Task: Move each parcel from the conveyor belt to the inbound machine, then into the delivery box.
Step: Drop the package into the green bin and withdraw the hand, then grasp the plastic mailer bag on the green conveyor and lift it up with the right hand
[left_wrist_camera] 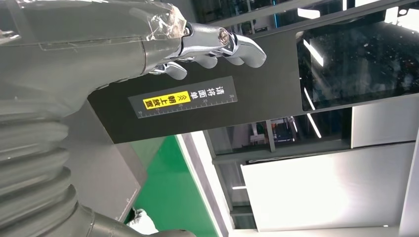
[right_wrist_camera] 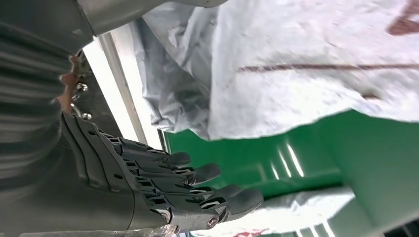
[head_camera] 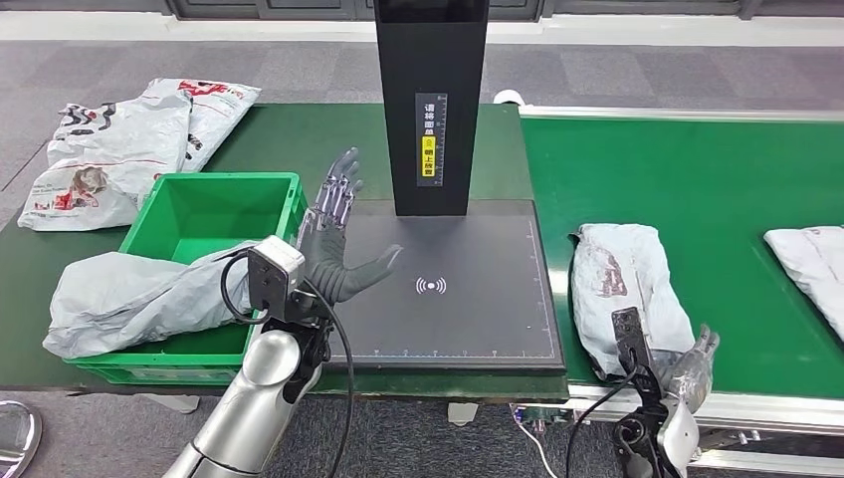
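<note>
Bright even light; parcel blurred in right wrist view

Far-right parcel cut by edge

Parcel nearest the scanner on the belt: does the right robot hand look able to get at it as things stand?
Probably yes. The right robot hand sits open at the belt's near edge, right beside that parcel, and nothing lies between them. The wrist view shows its fingers spread just short of the wrapping.
</note>
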